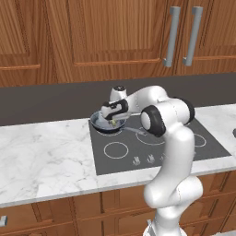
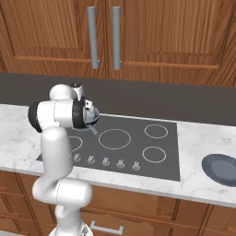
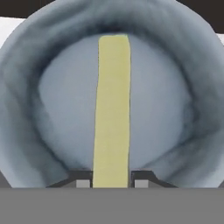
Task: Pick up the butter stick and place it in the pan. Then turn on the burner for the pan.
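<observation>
We see the white arm's two-finger gripper [image 1: 113, 122] hanging low over the small round dark grey frying pan [image 1: 97, 123], which sits at about ten o'clock on the dark glass cooktop [image 1: 184, 152]. In the hand view the pale yellow-tan butter stick [image 3: 112, 109] runs from six o'clock towards twelve across the pan's bluish-grey inside, its near end between the two dark fingertips [image 3: 80, 178], one close on each side. We judge the jaws to be closed on the stick, so the pick-up looks done and the placing is under way but not finished: the stick has yet to be let go.

The second half of the task is untouched as far as we can tell. The row of small knobs [image 1: 150, 159] sits along the cooktop's front edge, near six o'clock, well apart from the gripper.

The burner under the pan is hidden by the pan itself, so no glow shows. Whether the stick's far end touches the pan floor, we cannot tell. In the right base view the arm's own body covers most of the pan.
</observation>
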Available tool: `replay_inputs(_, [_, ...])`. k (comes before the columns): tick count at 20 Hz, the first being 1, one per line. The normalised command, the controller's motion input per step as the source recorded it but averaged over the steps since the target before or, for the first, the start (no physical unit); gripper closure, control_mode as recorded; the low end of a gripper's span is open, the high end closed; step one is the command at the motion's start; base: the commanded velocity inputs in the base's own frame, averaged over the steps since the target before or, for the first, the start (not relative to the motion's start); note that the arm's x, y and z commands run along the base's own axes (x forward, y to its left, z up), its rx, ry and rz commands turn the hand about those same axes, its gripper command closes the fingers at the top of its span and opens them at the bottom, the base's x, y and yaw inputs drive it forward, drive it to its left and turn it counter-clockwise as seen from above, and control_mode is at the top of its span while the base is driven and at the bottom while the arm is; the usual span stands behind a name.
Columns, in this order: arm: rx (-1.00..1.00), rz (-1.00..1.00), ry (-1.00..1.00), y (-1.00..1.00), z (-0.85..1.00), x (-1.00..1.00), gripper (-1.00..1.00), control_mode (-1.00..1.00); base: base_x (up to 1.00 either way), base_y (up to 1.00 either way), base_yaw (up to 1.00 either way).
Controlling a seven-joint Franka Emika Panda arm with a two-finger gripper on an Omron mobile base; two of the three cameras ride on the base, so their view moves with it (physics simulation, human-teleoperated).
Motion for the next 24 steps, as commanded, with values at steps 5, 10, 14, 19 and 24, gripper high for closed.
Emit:
replay_inputs(5, [0.00, 0.00, 0.00, 0.02, -0.08, 0.07, -1.00, -1.00, 0.00, 0.00, 0.00])
replay_inputs(10, [0.00, 0.00, 0.00, 0.00, 0.00, 0.00, -1.00, -1.00, 0.00, 0.00, 0.00])
replay_inputs(14, [0.00, 0.00, 0.00, 0.00, 0.00, 0.00, -1.00, -1.00, 0.00, 0.00, 0.00])
replay_inputs(19, [0.00, 0.00, -0.02, 0.00, 0.00, -0.04, -1.00, -1.00, 0.00, 0.00, 0.00])
replay_inputs(24, [0.00, 0.00, -0.05, 0.00, 0.06, -0.23, -1.00, -1.00, 0.00, 0.00, 0.00])
